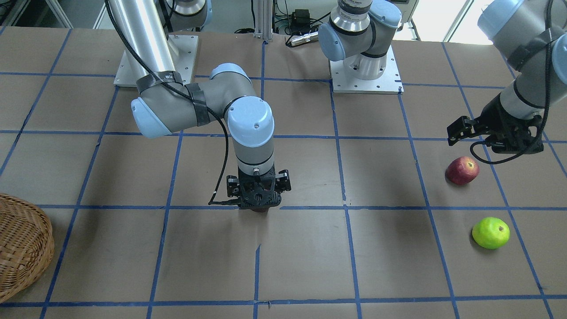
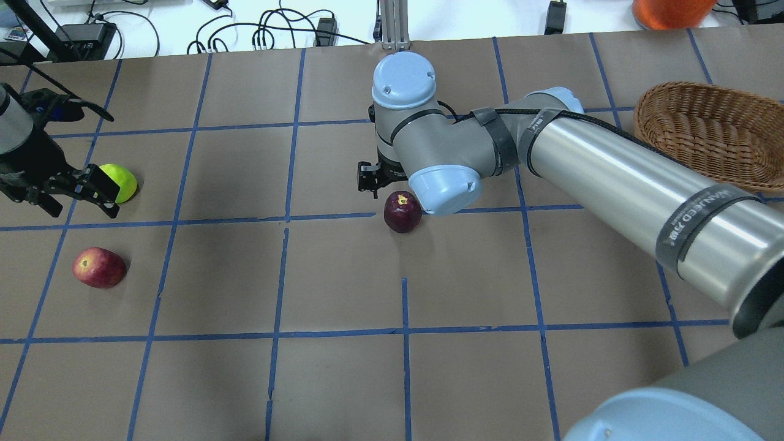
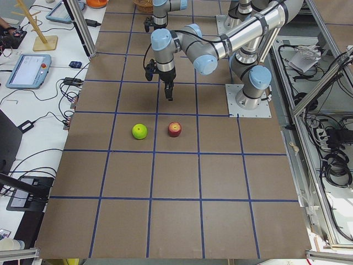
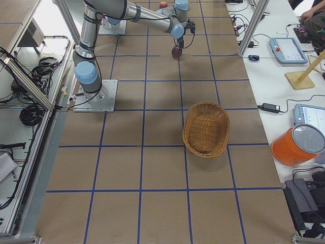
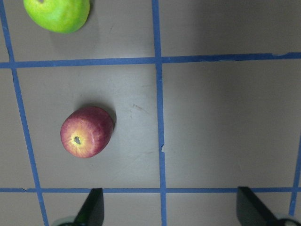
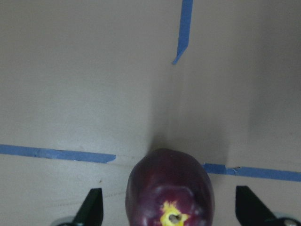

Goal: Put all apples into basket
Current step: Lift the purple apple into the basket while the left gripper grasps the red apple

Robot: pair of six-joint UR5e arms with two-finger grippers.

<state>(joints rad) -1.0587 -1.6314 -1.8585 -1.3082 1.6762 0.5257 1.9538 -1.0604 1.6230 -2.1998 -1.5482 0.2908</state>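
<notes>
The right claw points straight down over the middle of the table, and its two fingers stand wide apart. From its wrist camera the purple apple sits low in the frame between them. A strip of bare paper shows on either side of it, so neither finger touches it. The apple rests on the table with its yellowish dimple up, right on a blue tape line. In the overhead view it shows at the centre, just below the arm's pale blue joint cap.

The left claw hangs above the table at the right side of the front-facing view, tilted and spread open as well. Its wrist camera shows only paper and tape between its fingers. The red apple lies on the table at left-centre of that frame, above the left fingertip and apart from it. The green apple is in the upper left corner, cut by the edge. In the overhead view both lie at the far left, near each other, the green one partly hidden behind the claw.

The wicker basket sits at the upper right of the overhead view and at the lower left edge of the front-facing one. All three apples lie on the table outside it. The purple one is nearest, and the red and green ones are well apart from it across the table.
</notes>
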